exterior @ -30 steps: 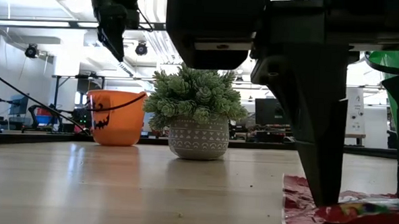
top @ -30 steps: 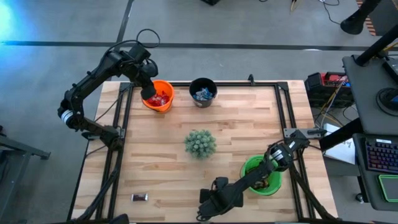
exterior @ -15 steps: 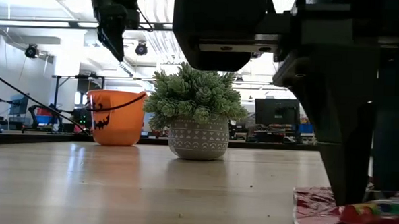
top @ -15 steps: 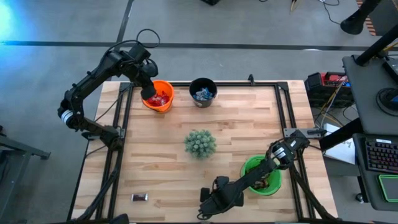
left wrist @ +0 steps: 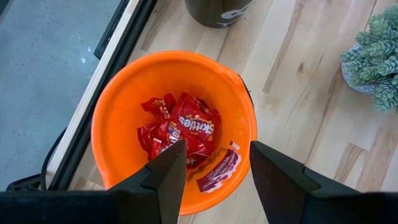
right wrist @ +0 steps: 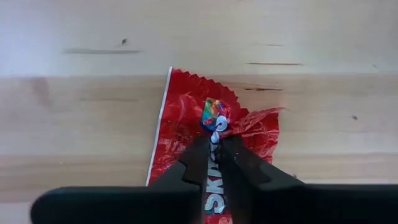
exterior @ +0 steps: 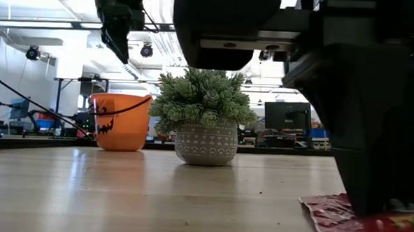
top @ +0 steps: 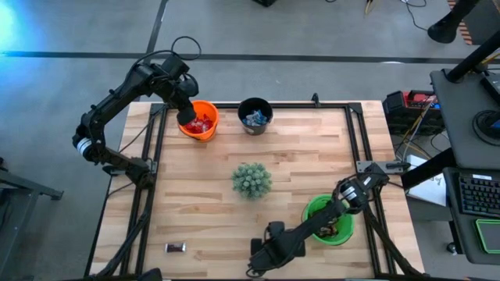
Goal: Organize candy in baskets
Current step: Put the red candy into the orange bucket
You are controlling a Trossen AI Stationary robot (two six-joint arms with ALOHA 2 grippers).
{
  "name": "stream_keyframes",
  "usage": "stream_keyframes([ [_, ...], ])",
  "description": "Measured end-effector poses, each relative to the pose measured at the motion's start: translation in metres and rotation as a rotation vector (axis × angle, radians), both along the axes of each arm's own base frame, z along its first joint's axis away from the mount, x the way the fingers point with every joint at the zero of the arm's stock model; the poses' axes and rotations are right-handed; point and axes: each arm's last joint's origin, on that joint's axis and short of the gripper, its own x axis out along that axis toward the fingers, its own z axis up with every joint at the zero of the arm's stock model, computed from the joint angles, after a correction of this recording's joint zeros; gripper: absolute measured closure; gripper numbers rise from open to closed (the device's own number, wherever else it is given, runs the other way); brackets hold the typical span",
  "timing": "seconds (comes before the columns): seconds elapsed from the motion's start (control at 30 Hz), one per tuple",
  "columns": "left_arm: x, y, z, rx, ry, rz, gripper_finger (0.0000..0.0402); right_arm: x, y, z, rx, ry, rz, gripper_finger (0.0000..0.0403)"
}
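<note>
The right gripper (right wrist: 213,163) is clamping down: its fingers, spread a second ago, are now pinching the red candy (right wrist: 186,121) between them on the surface (right wrist: 93,37). Pickup looks imminent. The left gripper (left wrist: 214,168) is hovering, fingers spread, over the orange basket (left wrist: 115,106).

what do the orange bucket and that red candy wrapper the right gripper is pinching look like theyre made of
Orange bucket: looks like smooth moulded plastic, uniform colour with a soft sheen on its wall. Red candy wrapper, pinched by the right gripper: probably thin glossy plastic film; it crumples at the pinch and has a serrated edge.
</note>
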Motion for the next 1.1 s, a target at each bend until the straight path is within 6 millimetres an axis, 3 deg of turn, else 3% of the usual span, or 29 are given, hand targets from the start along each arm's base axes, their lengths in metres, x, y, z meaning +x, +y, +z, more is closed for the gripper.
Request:
stream_keyframes([
  [0.3, 0.000, 0.000, 0.000, 0.000, 0.001, 0.000, 0.0242, 0.005, -0.001, 0.005, 0.019, -0.022, 0.033, 0.0292],
  [0.57, 0.000, 0.000, 0.000, 0.000, 0.000, 0.000, 0.0242, 0.005, -0.002, 0.022, 0.035, -0.065, 0.032, 0.0238],
  [1.1, 0.000, 0.000, 0.000, 0.004, -0.004, 0.000, 0.0242, 0.009, 0.000, 0.044, 0.032, -0.101, 0.085, 0.0222],
])
